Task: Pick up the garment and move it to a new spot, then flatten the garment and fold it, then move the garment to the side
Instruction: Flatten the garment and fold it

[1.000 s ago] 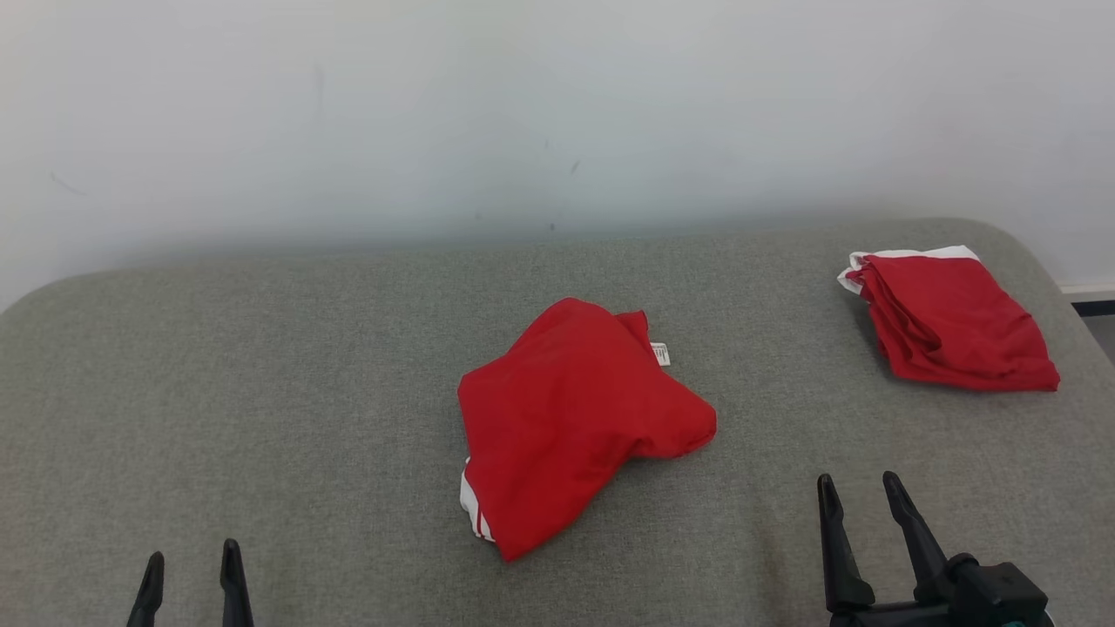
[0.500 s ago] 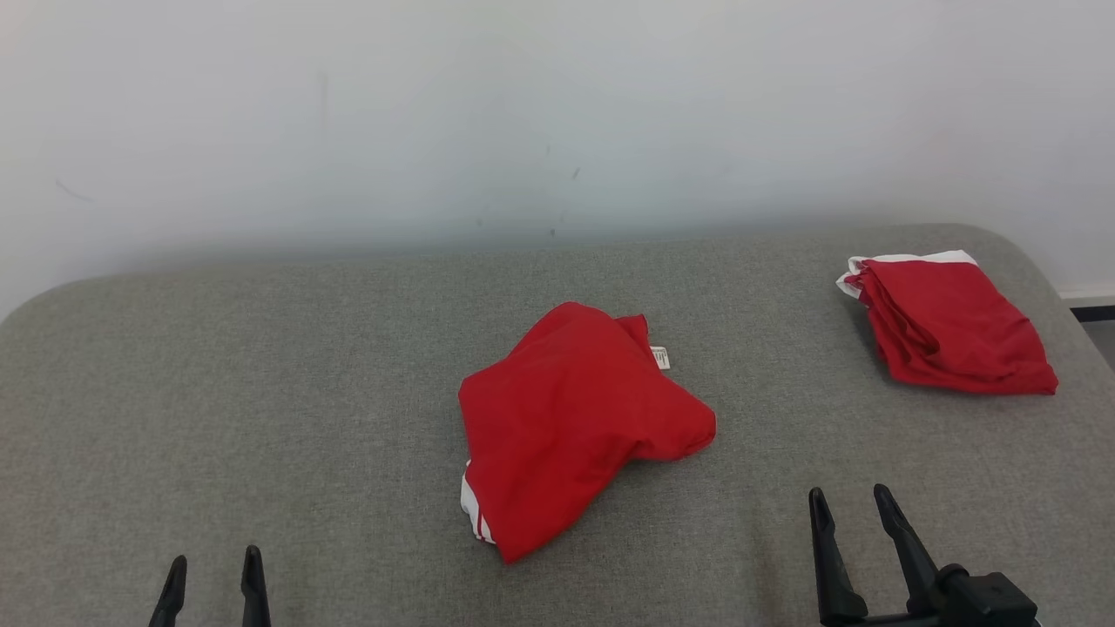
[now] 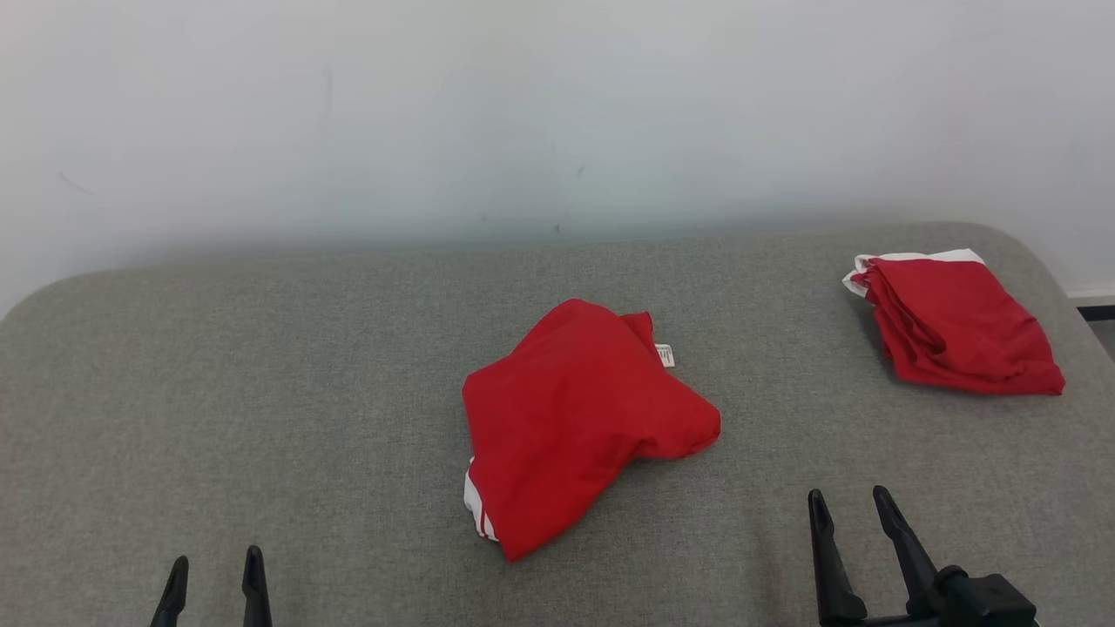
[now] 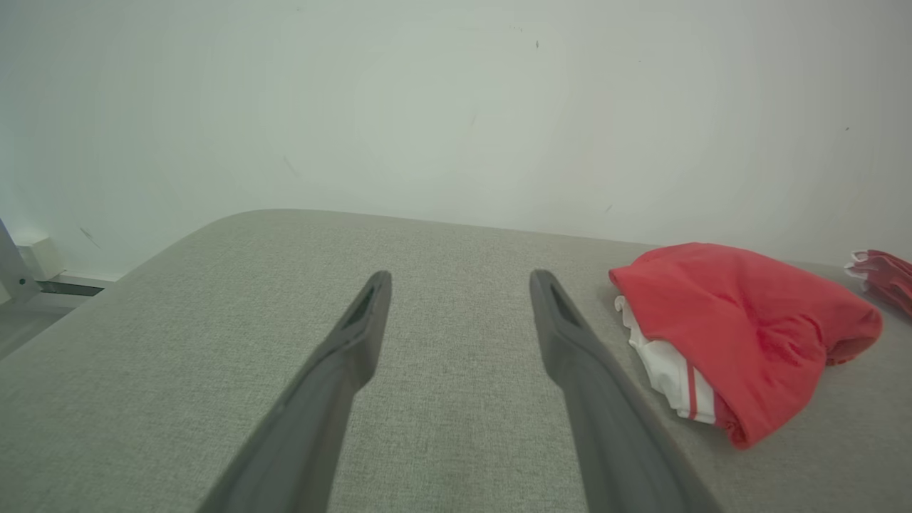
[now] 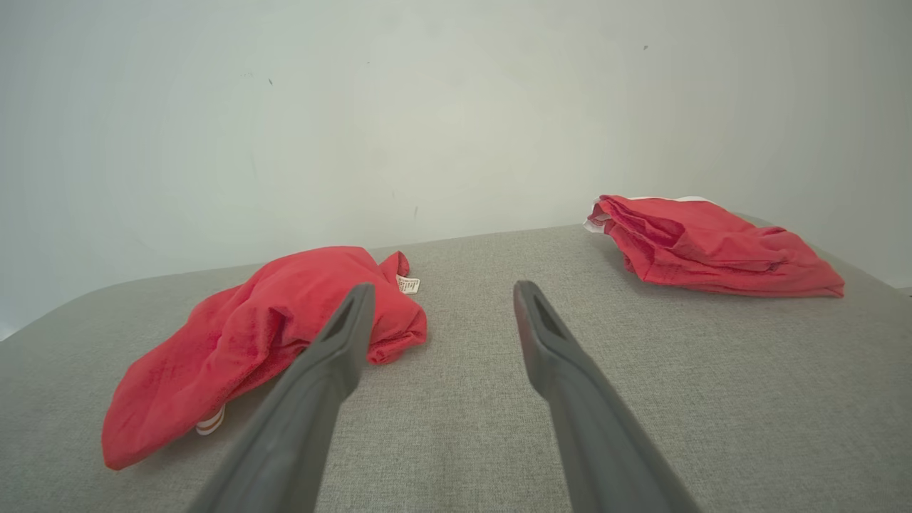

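Lying crumpled: red garment (image 3: 575, 418) | on: grey surface (image 3: 261, 392) | second garment (image 3: 958, 326): right edge

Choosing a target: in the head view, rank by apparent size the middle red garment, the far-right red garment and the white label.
1. middle red garment
2. far-right red garment, smaller here, but it lies farther from the camera, so true size is unsure
3. white label, by far the smallest

Matt red cloth garment (image 3: 575, 418) on rough woven grey upholstery (image 3: 261, 392)
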